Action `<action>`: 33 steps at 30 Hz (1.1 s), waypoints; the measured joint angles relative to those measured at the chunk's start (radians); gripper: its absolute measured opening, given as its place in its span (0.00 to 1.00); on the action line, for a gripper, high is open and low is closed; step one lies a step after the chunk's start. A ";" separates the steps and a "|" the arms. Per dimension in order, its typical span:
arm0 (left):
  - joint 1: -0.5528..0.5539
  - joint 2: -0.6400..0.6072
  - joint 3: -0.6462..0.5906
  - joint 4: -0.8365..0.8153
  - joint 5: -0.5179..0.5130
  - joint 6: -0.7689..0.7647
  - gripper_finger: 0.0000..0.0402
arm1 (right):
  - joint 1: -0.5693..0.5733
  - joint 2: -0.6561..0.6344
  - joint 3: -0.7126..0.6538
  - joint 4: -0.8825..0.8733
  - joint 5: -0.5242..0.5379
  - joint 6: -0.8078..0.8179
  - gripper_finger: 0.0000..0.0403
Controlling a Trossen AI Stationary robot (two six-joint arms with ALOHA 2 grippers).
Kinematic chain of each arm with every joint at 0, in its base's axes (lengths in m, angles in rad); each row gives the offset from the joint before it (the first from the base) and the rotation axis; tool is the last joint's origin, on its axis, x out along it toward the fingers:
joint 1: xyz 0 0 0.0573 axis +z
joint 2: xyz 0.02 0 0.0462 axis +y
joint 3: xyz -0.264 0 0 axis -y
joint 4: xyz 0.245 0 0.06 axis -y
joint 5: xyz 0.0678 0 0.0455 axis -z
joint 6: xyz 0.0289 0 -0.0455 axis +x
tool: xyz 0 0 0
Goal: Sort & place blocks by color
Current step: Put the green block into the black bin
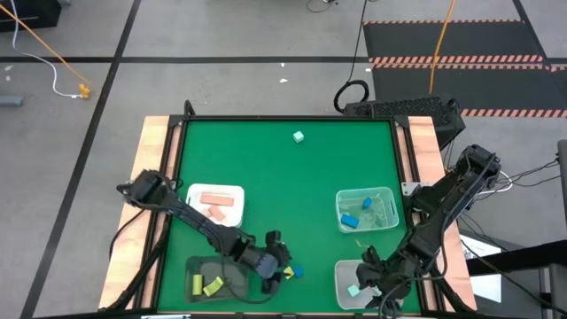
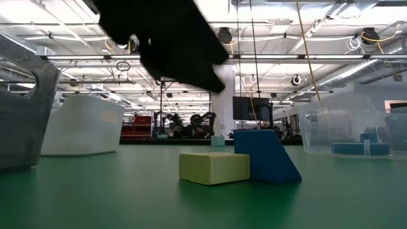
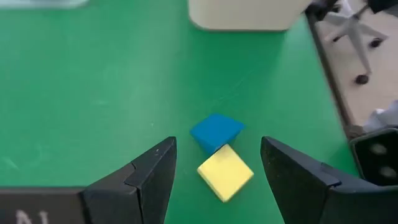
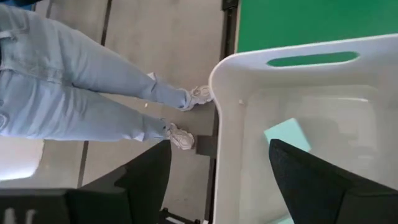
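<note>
My left gripper hovers open near the table's near edge, above a yellow block and a blue block. The two blocks touch each other and lie on the green mat, with the fingers standing on either side and touching neither. My right gripper is open over the near-right white bin, where a mint block lies. A lone mint block sits near the far edge.
A white tray holds salmon blocks and a dark tray holds yellow blocks, both on the left. A clear bin holds blue blocks on the right. A person's legs stand beside the table's near side. Open mat fills the middle.
</note>
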 joint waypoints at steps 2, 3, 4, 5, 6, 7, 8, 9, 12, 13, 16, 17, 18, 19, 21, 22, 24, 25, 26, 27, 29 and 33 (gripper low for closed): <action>0.000 0.044 0.028 0.010 -0.002 -0.038 0.58 | 0.010 0.000 0.000 -0.002 0.000 -0.010 0.65; -0.001 0.058 0.035 0.005 -0.001 -0.055 0.58 | 0.013 0.000 0.000 -0.003 0.001 -0.013 0.65; -0.001 0.072 0.042 -0.004 -0.001 -0.070 0.58 | 0.017 0.000 0.000 -0.004 0.000 -0.016 0.65; 0.000 0.088 0.055 -0.003 -0.003 -0.097 0.58 | 0.025 0.000 0.000 -0.010 0.000 -0.017 0.65; -0.001 0.100 0.063 -0.001 -0.005 -0.125 0.58 | 0.031 0.000 0.000 -0.022 0.000 -0.017 0.65; -0.001 0.104 0.067 -0.021 -0.010 -0.151 0.58 | 0.035 0.000 0.000 -0.031 -0.001 -0.017 0.65; -0.001 0.104 0.067 -0.048 -0.016 -0.168 0.58 | 0.040 0.000 0.000 -0.034 -0.002 -0.017 0.65; -0.002 0.110 0.070 -0.052 -0.018 -0.183 0.58 | 0.047 0.000 0.000 -0.042 -0.003 -0.017 0.65; -0.008 0.114 0.072 -0.083 -0.035 -0.213 0.58 | 0.057 0.000 0.000 -0.073 -0.003 -0.017 0.65; -0.012 0.114 0.071 -0.083 -0.035 -0.215 0.58 | 0.061 0.000 0.000 -0.080 -0.003 -0.017 0.65; -0.032 0.120 0.071 -0.075 -0.025 -0.234 0.58 | 0.063 0.000 0.000 -0.098 -0.003 -0.017 0.65; -0.040 0.120 0.071 -0.075 -0.024 -0.238 0.58 | 0.063 0.000 0.000 -0.102 -0.003 -0.017 0.65; -0.047 0.121 0.071 -0.073 -0.023 -0.239 0.58 | 0.063 0.000 0.000 -0.110 -0.002 -0.017 0.65; -0.054 0.121 0.071 -0.072 -0.024 -0.235 0.58 | 0.063 0.000 0.000 -0.114 -0.002 -0.017 0.65; -0.066 0.121 0.071 -0.070 -0.029 -0.222 0.58 | 0.063 0.000 0.000 -0.113 -0.002 -0.031 0.65; -0.070 0.121 0.071 -0.075 -0.038 -0.209 0.58 | 0.063 0.000 0.000 -0.114 -0.002 -0.040 0.65; -0.076 0.121 0.071 -0.088 -0.070 -0.181 0.58 | 0.063 0.000 0.000 -0.113 -0.001 -0.056 0.65; -0.076 0.121 0.071 -0.094 -0.088 -0.171 0.58 | 0.063 0.000 0.000 -0.113 -0.001 -0.064 0.65; -0.074 0.121 0.071 -0.101 -0.104 -0.161 0.58 | 0.062 0.000 0.000 -0.113 0.000 -0.068 0.65; -0.070 0.121 0.071 -0.103 -0.109 -0.157 0.58 | 0.062 0.000 0.000 -0.113 0.000 -0.069 0.65; -0.060 0.121 0.071 -0.103 -0.109 -0.153 0.58 | 0.062 0.000 0.000 -0.113 0.000 -0.069 0.65; -0.050 0.121 0.071 -0.084 -0.083 -0.113 0.58 | 0.062 0.000 0.000 -0.113 0.000 -0.065 0.65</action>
